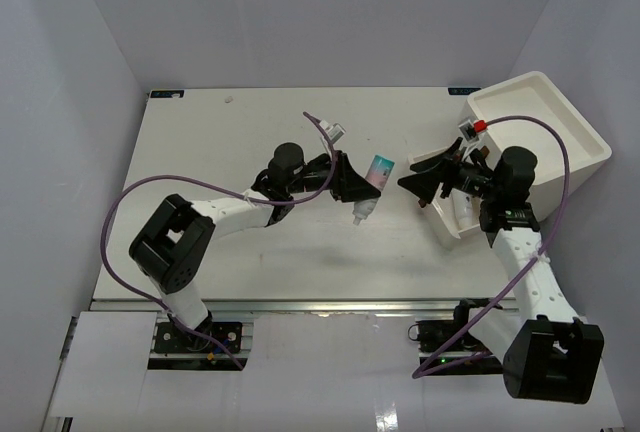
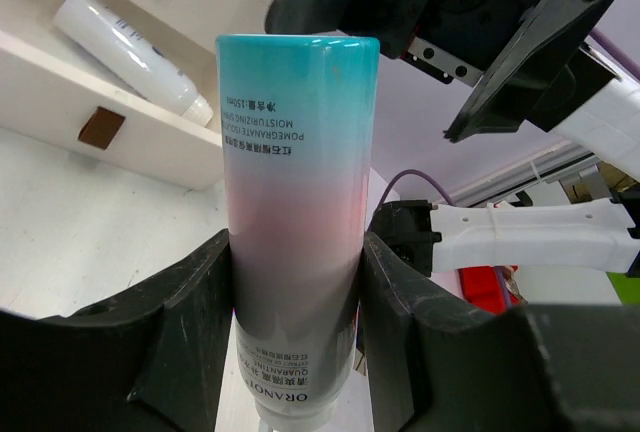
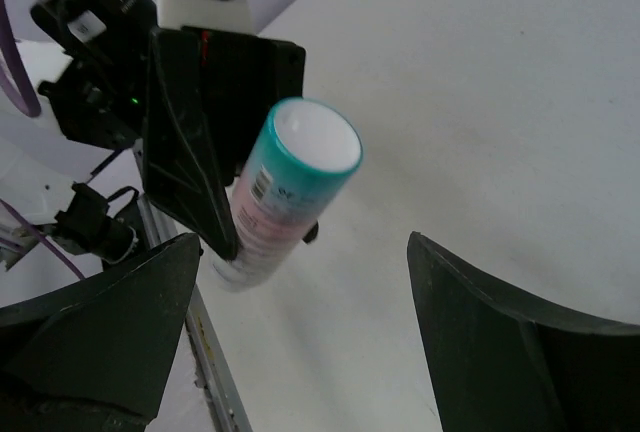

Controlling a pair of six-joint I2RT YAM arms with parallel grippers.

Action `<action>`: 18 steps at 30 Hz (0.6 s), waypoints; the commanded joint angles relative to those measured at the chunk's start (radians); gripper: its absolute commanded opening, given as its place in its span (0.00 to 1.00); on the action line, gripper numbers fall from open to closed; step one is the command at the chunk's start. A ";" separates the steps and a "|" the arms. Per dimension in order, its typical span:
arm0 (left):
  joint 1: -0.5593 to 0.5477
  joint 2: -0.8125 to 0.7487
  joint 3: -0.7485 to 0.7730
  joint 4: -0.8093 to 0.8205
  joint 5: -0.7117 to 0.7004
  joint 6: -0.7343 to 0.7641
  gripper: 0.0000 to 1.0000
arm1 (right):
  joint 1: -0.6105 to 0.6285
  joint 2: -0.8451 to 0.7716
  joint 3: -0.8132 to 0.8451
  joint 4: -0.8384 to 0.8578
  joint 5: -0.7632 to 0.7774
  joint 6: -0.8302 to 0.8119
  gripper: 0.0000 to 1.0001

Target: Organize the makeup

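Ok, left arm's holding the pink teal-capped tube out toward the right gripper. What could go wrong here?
1. The left gripper clamps the pink, teal-capped tube around its middle, leaving only the two ends free; the open right gripper may get a shallow hold and drop it.
2. The grippers face each other closely; moving in could knock their fingers together.
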 commanded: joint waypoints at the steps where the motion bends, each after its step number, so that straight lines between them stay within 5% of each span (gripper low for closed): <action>1: -0.026 0.004 0.057 0.193 -0.041 -0.025 0.00 | 0.059 0.066 0.009 0.348 -0.008 0.265 0.90; 14: -0.059 0.032 0.109 0.199 -0.048 -0.016 0.00 | 0.155 0.159 0.010 0.491 0.033 0.409 0.99; 18: -0.068 0.034 0.117 0.180 -0.054 0.000 0.00 | 0.164 0.188 0.023 0.514 0.034 0.429 0.86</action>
